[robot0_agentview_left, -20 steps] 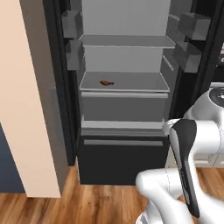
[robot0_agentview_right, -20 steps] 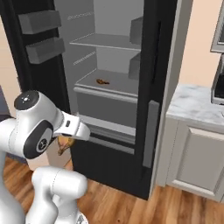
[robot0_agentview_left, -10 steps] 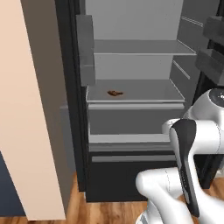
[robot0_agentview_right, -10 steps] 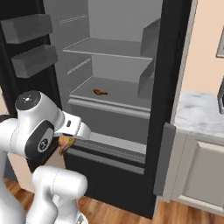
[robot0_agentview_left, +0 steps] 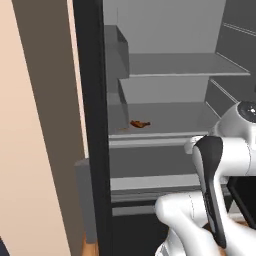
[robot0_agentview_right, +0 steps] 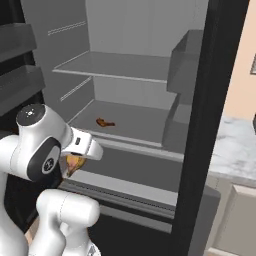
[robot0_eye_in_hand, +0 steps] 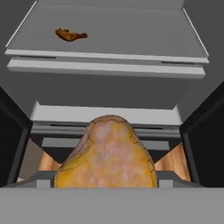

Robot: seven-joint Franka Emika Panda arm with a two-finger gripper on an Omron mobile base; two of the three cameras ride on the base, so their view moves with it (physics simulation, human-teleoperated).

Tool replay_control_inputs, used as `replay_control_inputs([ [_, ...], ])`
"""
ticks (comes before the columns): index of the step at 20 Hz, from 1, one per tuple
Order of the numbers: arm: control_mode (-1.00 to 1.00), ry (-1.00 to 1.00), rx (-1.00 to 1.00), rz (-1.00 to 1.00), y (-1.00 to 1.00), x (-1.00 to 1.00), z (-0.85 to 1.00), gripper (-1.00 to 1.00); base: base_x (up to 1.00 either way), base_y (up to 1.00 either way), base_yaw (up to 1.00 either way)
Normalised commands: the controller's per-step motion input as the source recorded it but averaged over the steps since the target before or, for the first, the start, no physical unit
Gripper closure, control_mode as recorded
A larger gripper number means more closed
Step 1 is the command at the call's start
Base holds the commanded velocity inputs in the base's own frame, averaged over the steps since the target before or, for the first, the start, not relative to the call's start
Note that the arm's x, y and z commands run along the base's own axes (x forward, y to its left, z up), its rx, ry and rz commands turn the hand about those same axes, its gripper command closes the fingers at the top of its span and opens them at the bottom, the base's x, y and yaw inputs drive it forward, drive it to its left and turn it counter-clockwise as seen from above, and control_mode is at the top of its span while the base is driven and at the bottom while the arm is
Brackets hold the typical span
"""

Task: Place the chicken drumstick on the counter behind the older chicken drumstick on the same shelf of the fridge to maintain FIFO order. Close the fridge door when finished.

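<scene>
A plump golden-orange chicken drumstick (robot0_eye_in_hand: 106, 157) fills the lower middle of the hand view, with my gripper (robot0_eye_in_hand: 106, 181) shut on it and its fingertips hidden behind the meat. From the right base view the same drumstick (robot0_agentview_right: 73, 162) peeks out below my forearm, low in front of the fridge (robot0_agentview_right: 210, 100). The older chicken drumstick (robot0_eye_in_hand: 71, 34), small and dark reddish-brown, lies near the front left of the grey shelf (robot0_eye_in_hand: 140, 39). It also shows in both base views (robot0_agentview_left: 140, 123) (robot0_agentview_right: 105, 122), above and beyond my hand. The marble counter (robot0_agentview_right: 240, 150) lies at the right.
The fridge stands open, with its black door edge (robot0_agentview_left: 90, 100) close on my left and door bins (robot0_agentview_right: 20, 65) beside it. An upper shelf (robot0_agentview_left: 185, 65) hangs above the target shelf. A grey drawer front (robot0_eye_in_hand: 105, 116) sits below, and behind the older drumstick the shelf is bare.
The base has driven closer to the fridge, so the whole interior looms larger in both base views. The held drumstick stays in my gripper, and the older one has not moved on its shelf.
</scene>
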Motion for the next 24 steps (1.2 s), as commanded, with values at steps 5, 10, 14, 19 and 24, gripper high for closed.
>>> replay_control_inputs([
  [5,1.00,0.00,0.00,0.00,0.00,0.00,0.00,1.00,0.64,-0.05,-0.11],
  [10,1.00,0.00,0.00,0.00,0.00,0.00,0.00,1.00,0.78,-0.01,-0.12],
  [14,1.00,0.00,0.00,0.00,0.00,0.00,0.00,1.00,0.84,0.00,-0.08],
  [19,-1.00,-0.22,-0.02,0.07,-0.02,0.28,-0.08,1.00,0.27,-0.02,0.00],
  [24,-1.00,-0.43,-0.21,0.25,0.05,0.45,-0.30,1.00,0.00,0.00,0.00],
])
